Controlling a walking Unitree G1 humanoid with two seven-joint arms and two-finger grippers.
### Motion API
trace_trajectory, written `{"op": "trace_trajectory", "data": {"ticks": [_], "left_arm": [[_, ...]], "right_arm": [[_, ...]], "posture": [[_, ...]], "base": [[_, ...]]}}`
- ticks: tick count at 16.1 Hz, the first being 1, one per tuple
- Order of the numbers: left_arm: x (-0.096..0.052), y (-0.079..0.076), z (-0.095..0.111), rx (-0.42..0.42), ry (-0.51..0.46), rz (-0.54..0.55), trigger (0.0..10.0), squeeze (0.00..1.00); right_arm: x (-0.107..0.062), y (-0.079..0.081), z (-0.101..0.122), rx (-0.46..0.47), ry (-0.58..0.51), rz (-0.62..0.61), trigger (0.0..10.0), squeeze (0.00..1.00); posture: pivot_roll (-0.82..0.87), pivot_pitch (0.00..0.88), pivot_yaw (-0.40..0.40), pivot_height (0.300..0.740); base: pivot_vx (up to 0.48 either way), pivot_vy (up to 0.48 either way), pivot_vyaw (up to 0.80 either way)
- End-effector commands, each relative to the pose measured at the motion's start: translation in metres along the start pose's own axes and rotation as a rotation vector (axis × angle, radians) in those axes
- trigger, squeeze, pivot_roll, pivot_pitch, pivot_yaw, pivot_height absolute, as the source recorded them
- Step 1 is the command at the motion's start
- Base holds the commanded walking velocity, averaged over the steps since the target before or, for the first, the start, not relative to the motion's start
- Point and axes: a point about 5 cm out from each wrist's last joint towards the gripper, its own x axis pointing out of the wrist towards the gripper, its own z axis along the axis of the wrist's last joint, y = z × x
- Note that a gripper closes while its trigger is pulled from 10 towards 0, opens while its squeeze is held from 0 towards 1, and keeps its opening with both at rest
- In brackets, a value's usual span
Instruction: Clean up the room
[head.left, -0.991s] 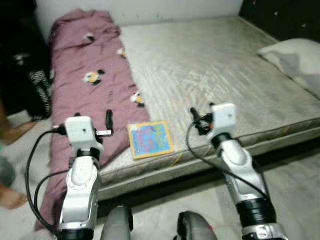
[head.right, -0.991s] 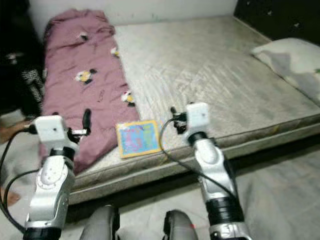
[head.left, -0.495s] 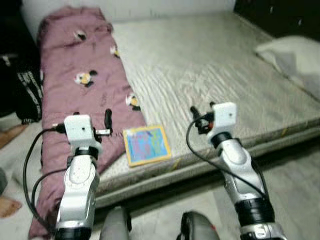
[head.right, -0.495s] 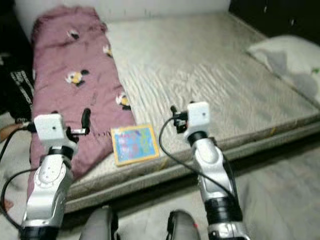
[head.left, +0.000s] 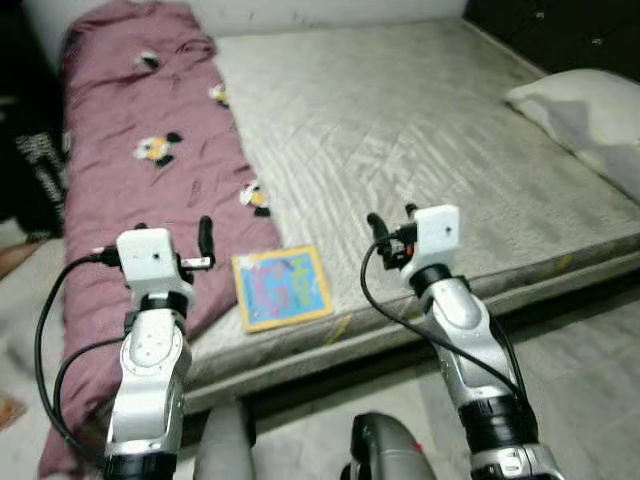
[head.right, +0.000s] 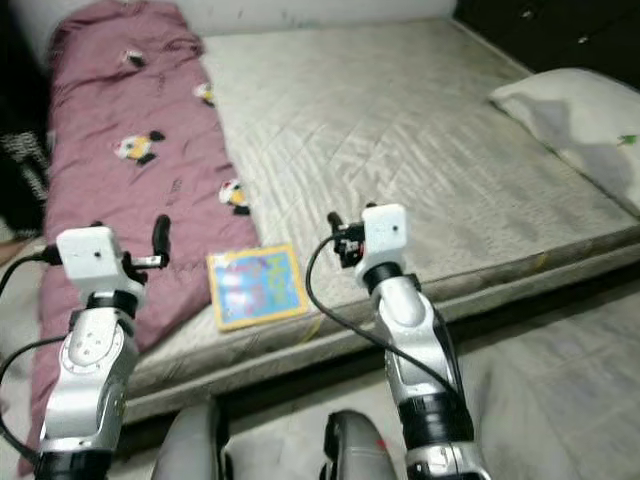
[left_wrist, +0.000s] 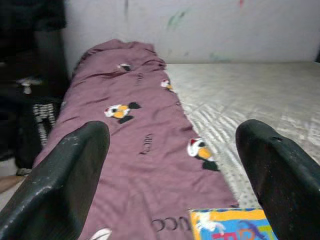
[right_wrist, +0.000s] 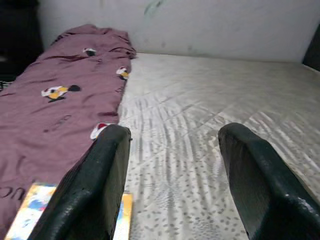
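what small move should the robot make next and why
Probably lower the left gripper toward the book, since it is a loose thing lying on the mattress, near its front edge beside the purple blanket. Both grippers hang open and empty above that edge, the right gripper a little further from the book.

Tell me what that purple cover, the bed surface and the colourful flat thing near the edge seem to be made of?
The purple cover looks like soft matte cloth: it wrinkles and bunches, with printed cartoon figures. The bed surface seems quilted fabric with a slight sheen, stitched in diamonds. The colourful flat thing looks like stiff card or board, perhaps a book or puzzle: flat, yellow-edged, printed.
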Motion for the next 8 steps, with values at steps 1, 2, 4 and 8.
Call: {"op": "trace_trajectory", "data": {"ticks": [1,2,4,8], "left_arm": [[-0.0002,-0.0014,-0.0004,0.003,0.007,-0.007,10.0,0.0],[-0.0002,-0.0014,-0.0004,0.003,0.007,-0.007,10.0,0.0],[0.0018,-0.0004,-0.0016,0.006,0.017,0.003,10.0,0.0],[0.0036,0.0025,-0.0032,0.003,0.027,0.028,10.0,0.0]], "right_arm": [[0.0002,-0.0045,0.0022,-0.011,-0.004,-0.011,10.0,0.0],[0.0002,-0.0045,0.0022,-0.011,-0.004,-0.011,10.0,0.0],[0.0,-0.0034,0.0016,-0.014,-0.001,-0.005,10.0,0.0],[-0.0001,-0.0033,0.0013,-0.013,-0.002,-0.004,10.0,0.0]], "posture": [[-0.03,0.045,-0.029,0.638],[-0.03,0.045,-0.029,0.638],[-0.03,0.044,-0.029,0.623],[-0.03,0.044,-0.029,0.588]], "base": [[0.0,0.0,0.0],[0.0,0.0,0.0],[0.0,0.0,0.0],[0.0,0.0,0.0]]}}
